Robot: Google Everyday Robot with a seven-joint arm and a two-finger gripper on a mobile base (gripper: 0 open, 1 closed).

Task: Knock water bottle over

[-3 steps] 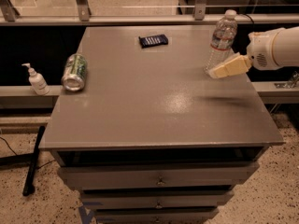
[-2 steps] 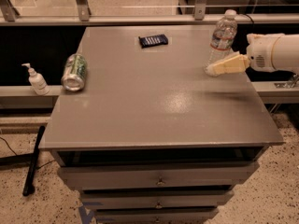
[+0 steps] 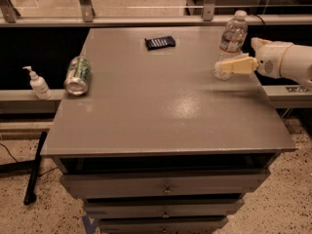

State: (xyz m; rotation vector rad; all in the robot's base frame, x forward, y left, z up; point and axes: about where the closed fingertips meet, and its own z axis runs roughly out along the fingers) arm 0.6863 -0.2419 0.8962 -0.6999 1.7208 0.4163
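Note:
The water bottle point(image 3: 232, 38), clear ribbed plastic with a white cap and a narrow label band, stands upright near the back right of the grey table point(image 3: 165, 106). My gripper point(image 3: 225, 66) reaches in from the right edge, its cream fingers point(image 3: 236, 65) pointing left. The fingertips lie in front of the bottle's lower part, touching or nearly touching it. The bottle's base is partly hidden behind the fingers.
A green-patterned can point(image 3: 78, 75) lies on its side at the table's left edge. A dark flat packet point(image 3: 160, 43) lies at the back middle. A small white pump bottle point(image 3: 38, 84) stands on a ledge left of the table. Drawers sit below the tabletop.
My gripper has drawn closer against the bottle's lower part. The bottle stands upright as before.

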